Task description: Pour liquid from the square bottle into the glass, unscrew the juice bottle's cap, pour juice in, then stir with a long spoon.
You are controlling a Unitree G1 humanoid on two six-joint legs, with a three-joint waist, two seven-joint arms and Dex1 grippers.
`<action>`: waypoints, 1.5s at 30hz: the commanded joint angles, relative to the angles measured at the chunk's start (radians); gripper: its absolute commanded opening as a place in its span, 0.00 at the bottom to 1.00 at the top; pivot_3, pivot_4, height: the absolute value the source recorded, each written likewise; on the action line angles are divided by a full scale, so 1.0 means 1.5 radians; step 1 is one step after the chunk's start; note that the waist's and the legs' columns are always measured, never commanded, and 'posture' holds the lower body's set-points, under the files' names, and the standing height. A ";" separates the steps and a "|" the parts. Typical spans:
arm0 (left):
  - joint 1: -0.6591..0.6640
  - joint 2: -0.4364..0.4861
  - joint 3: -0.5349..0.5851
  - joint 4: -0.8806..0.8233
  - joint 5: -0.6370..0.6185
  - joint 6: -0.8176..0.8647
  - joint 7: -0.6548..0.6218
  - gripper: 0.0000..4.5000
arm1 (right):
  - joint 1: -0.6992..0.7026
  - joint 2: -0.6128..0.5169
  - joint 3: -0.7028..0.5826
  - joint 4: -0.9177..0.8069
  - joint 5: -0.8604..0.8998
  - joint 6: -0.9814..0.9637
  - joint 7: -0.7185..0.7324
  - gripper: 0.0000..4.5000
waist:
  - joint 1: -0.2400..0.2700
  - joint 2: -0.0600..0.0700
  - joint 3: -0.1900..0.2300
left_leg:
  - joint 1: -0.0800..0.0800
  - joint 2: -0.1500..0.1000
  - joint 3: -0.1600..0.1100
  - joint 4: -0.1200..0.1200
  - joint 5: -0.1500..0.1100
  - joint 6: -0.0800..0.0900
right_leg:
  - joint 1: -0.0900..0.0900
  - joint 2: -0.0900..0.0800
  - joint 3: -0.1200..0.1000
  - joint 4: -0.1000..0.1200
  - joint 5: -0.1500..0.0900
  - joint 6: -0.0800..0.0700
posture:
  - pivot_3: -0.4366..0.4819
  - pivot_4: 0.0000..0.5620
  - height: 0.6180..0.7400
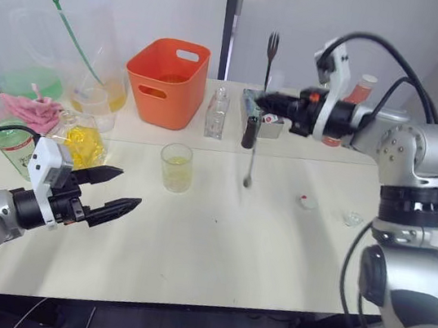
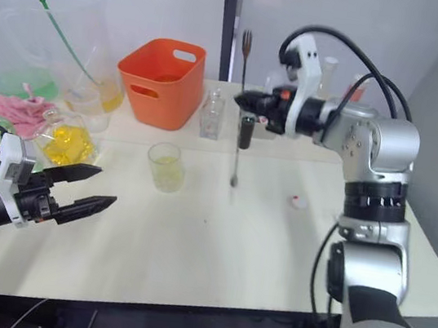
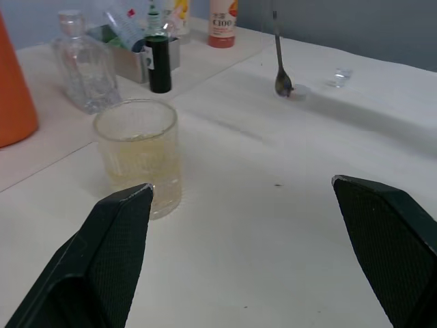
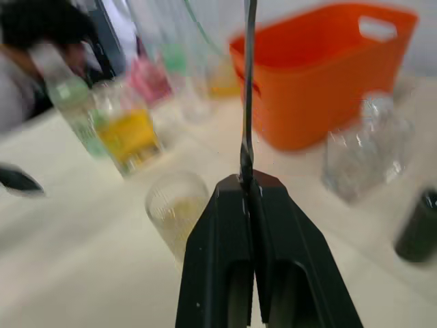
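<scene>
The glass (image 1: 176, 166) stands mid-table holding pale yellow liquid. To its left are the square bottle (image 1: 83, 144) with yellow contents and the pale-green juice bottle (image 1: 8, 142). The juice bottle's cap (image 1: 307, 201) lies loose on the table to the right. My right gripper (image 1: 264, 101) is shut on the long spoon (image 1: 252, 157), which hangs upright with its bowl just above the table, right of the glass. My left gripper (image 1: 130, 187) is open and empty, low over the table, in front of and to the left of the glass (image 3: 140, 154).
An orange basket (image 1: 169, 70), a colourless clear bottle (image 1: 216, 114), a small dark bottle (image 1: 249, 131) and a metal tray (image 1: 268, 122) stand at the back. A plastic cup (image 1: 94, 104) with a green stick and a pink cloth (image 1: 29, 109) sit far left.
</scene>
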 commanded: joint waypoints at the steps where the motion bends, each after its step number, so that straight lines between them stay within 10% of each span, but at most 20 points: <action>1: 0.007 0.011 0.029 -0.020 -0.005 -0.005 0.002 0.99 | -0.034 -0.058 0.082 -0.023 0.000 0.135 0.034 0.00 | -0.001 0.000 0.000 | 0.000 0.000 0.000 0.000 0.000 0.000 | 0.000 0.000 0.000 0.000 0.000 0.000 | 0.48 0.27 1.00; 11: 0.037 -0.015 0.042 -0.066 -0.018 -0.016 0.013 0.99 | -0.068 -0.041 0.251 0.183 -0.059 0.191 0.113 0.00 | -0.001 0.000 0.000 | -0.001 0.000 0.001 0.000 0.000 0.000 | 0.000 0.000 0.000 -0.003 0.000 0.000 | 0.48 0.27 1.00; 27: 0.139 -0.032 0.083 -0.119 -0.024 -0.016 0.035 0.99 | -0.096 0.124 0.176 0.580 -0.225 0.011 -0.020 0.00 | 0.000 0.000 0.000 | 0.000 0.000 0.001 0.000 0.000 0.000 | 0.002 0.000 0.000 -0.003 0.000 0.000 | 0.48 0.27 1.00; 40: 0.153 -0.016 0.090 -0.075 -0.008 -0.024 0.001 1.00 | -0.126 0.076 0.125 0.535 -0.226 0.041 0.070 0.97 | 0.001 0.000 0.000 | 0.000 0.000 0.000 0.000 0.000 0.000 | 0.001 0.000 0.000 -0.003 0.000 0.000 | 0.48 0.27 1.00; 45: 0.161 0.003 0.114 -0.037 -0.003 -0.022 -0.035 1.00 | -0.087 0.004 0.125 0.418 -0.208 0.058 0.156 0.99 | 0.000 0.000 0.000 | 0.000 0.000 0.000 0.000 0.000 0.000 | 0.001 0.000 0.000 -0.003 0.000 0.000 | 0.48 0.27 1.00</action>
